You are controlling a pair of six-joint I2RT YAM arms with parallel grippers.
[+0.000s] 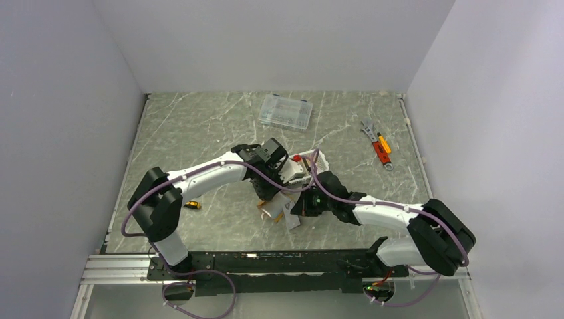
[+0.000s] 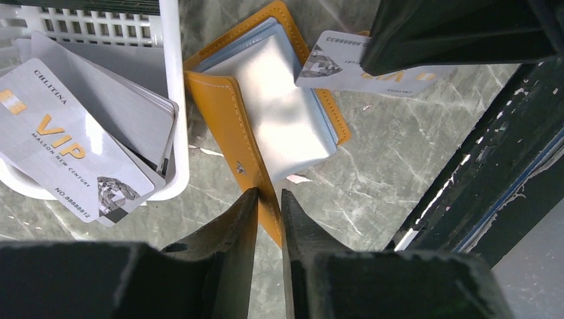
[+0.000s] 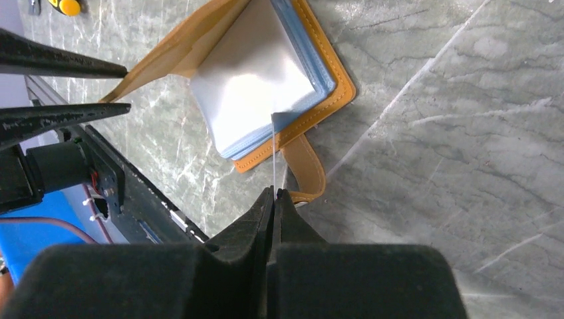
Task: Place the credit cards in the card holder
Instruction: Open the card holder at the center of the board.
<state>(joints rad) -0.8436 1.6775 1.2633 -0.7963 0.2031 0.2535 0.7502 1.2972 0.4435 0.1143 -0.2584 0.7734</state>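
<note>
Jaws of the left gripper pinch the lifted cover edge of the flat orange leather-like card holder. It lies open, clear pockets up, on the grey-green marble table, just beside the white slotted plastic basket of grey-white cards. On the right gripper the jaws are pressed together on a thin grey-white VIP credit card, held edge-on towards the open pockets.

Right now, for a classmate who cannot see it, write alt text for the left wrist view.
The left gripper pinches the cover of an open orange card holder, its clear pockets showing. The right gripper holds a grey VIP card at the holder's edge; a white basket at left holds more VIP cards.
</note>
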